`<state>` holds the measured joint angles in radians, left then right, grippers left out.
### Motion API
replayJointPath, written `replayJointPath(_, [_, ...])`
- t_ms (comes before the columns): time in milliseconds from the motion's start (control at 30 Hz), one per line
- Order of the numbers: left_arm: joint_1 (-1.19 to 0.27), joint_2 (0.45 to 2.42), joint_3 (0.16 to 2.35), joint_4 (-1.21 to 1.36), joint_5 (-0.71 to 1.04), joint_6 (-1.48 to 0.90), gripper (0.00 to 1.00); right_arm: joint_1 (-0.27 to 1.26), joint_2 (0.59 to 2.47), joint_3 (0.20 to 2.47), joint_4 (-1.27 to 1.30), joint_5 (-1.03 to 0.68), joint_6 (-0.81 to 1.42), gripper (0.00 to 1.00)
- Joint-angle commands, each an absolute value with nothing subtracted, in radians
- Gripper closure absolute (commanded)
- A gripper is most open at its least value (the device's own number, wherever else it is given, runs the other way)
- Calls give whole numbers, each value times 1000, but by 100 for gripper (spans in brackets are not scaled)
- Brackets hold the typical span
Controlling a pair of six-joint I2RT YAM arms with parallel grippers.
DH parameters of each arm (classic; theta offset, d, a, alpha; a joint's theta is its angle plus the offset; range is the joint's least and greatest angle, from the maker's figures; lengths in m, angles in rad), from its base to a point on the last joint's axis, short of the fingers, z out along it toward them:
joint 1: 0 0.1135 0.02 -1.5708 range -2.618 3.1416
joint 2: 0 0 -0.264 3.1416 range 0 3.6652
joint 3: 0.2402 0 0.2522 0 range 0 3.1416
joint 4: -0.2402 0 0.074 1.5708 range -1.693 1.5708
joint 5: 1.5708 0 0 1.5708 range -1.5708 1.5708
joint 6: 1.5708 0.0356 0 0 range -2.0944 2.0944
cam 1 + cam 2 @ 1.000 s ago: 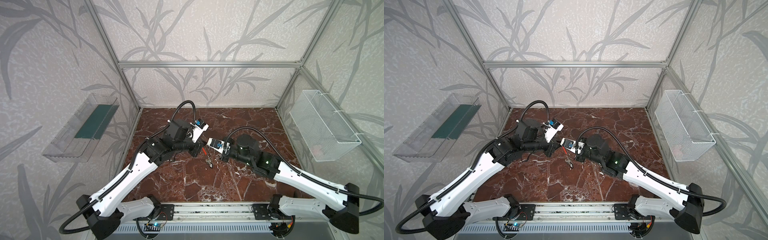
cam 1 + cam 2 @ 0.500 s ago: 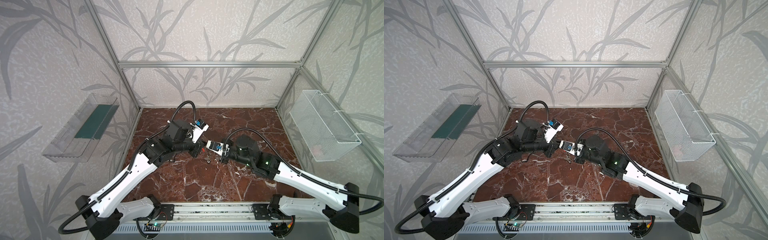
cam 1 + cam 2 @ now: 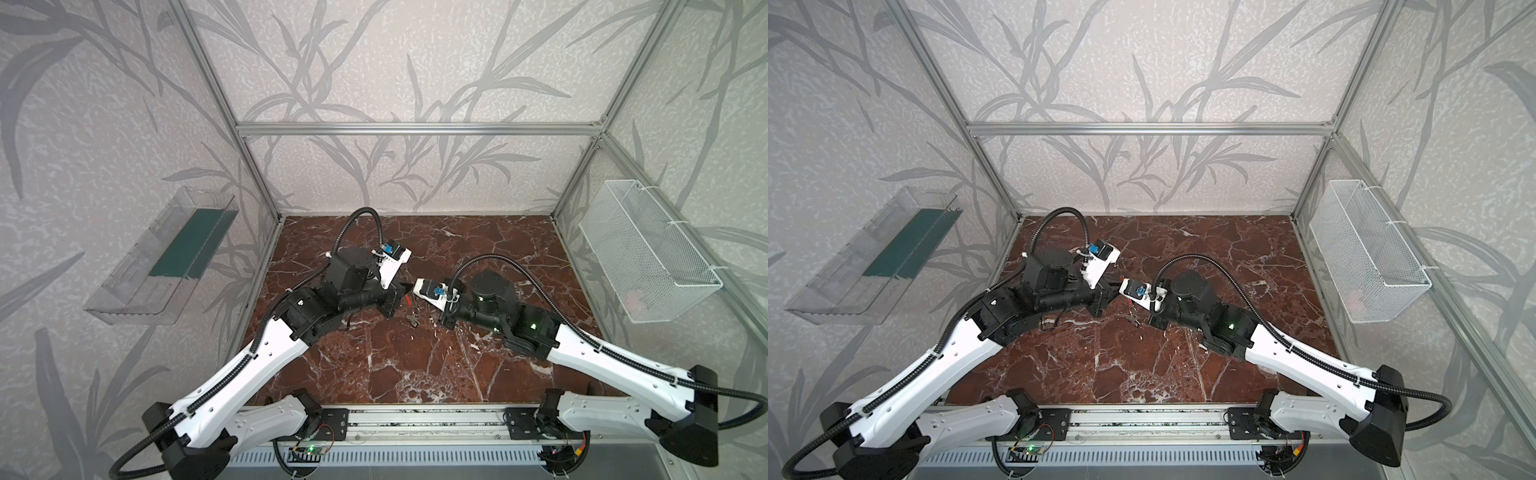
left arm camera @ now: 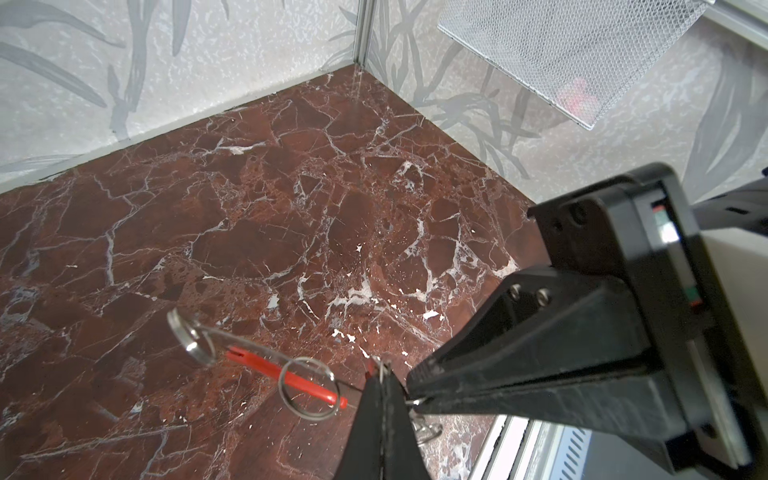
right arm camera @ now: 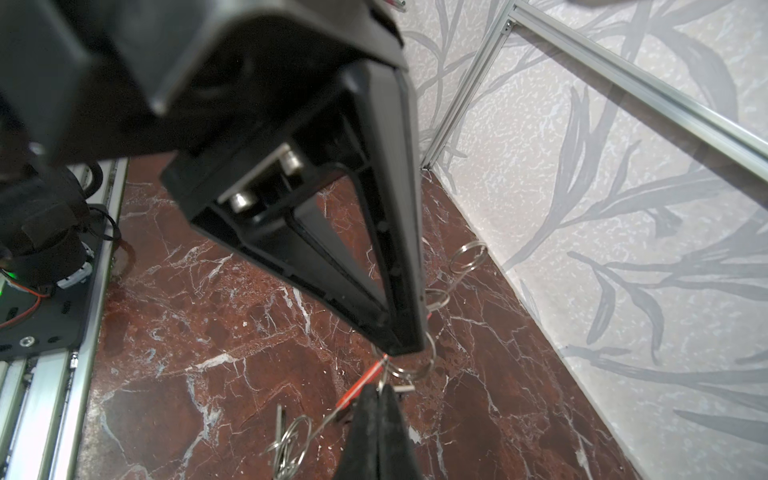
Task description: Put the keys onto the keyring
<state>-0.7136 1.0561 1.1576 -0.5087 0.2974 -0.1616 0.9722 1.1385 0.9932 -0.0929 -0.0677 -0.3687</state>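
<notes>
– Look, left gripper [image 4: 383, 386] is clamping shut on the keyring [image 4: 286, 376] wire, mid-air over the table [image 3: 415, 374]. And the right gripper [image 5: 377, 395]?
– Nosing right at the wire; can't tell if it's gripping. Keys [image 3: 412, 320] prob hanging just below. Left should be holding steady w/o twisting.

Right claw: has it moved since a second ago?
No: in both top views the right claw sits over the same patch of the marble floor as a second ago.
</notes>
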Motion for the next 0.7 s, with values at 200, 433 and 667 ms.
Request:
replayJointPath(200, [-710, 1009, 1038, -159, 230, -336, 100, 890, 1055, 962, -13, -81, -129, 72])
replayJointPath(433, [-687, 999, 989, 5, 296, -432, 100, 747, 1028, 912, 132, -239, 179, 70])
replayJointPath(667, [-624, 1003, 959, 110, 464, -524, 100, 600, 1105, 898, 355, -482, 524, 70])
